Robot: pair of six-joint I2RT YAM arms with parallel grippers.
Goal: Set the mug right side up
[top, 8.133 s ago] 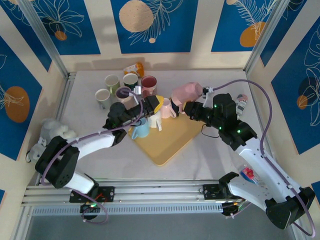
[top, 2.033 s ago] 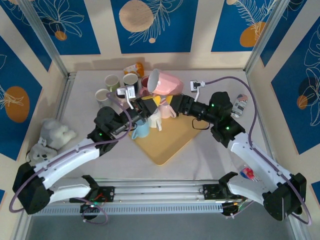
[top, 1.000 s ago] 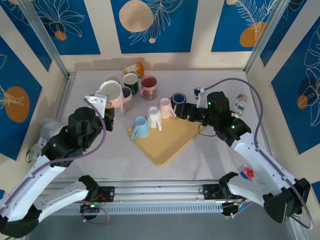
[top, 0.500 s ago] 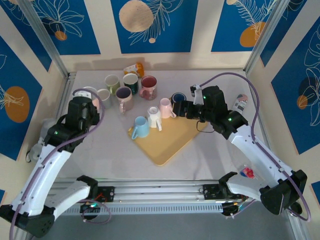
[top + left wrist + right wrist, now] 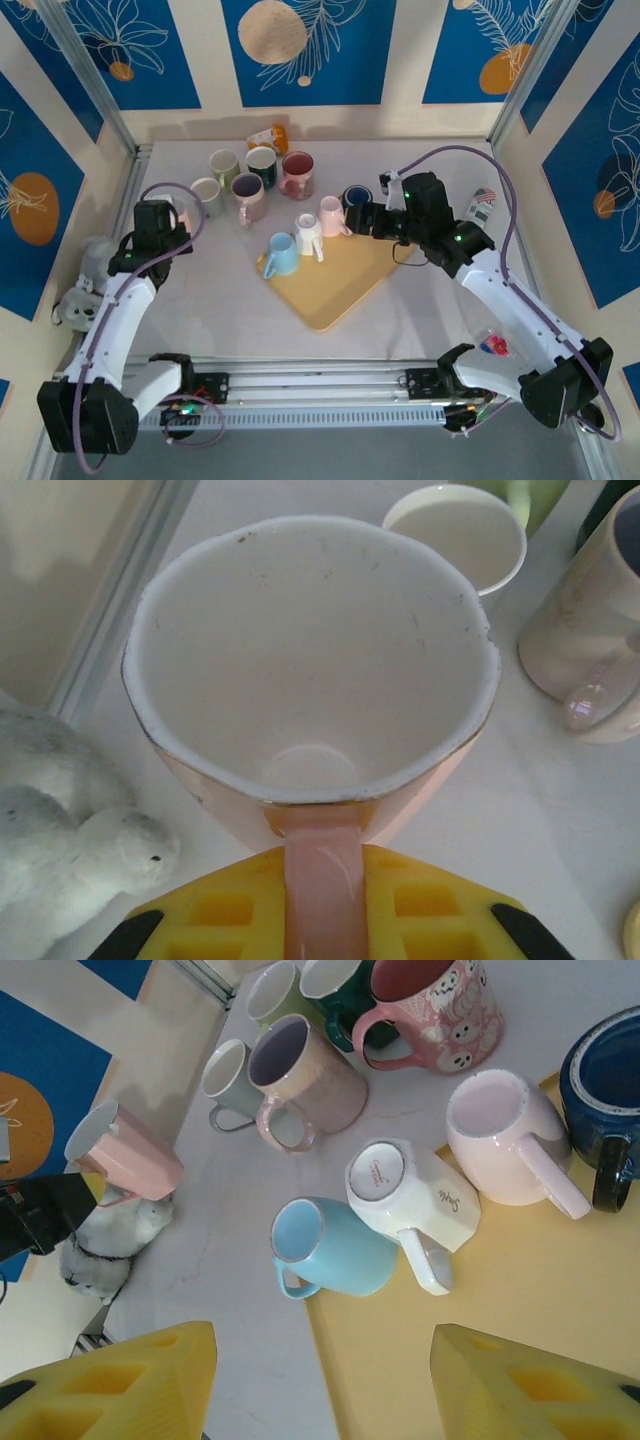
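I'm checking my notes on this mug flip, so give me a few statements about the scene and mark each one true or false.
1. The left tool grips the pink mug by its handle. True.
2. The pink mug's opening faces down. False: the opening faces up, and the left wrist view looks straight into it.
3. The white mug has its stamped base turned up. True.
4. The right tool is shut on a mug. False: it is open and holds nothing.
5. A plush toy lies beside the pink mug. True.
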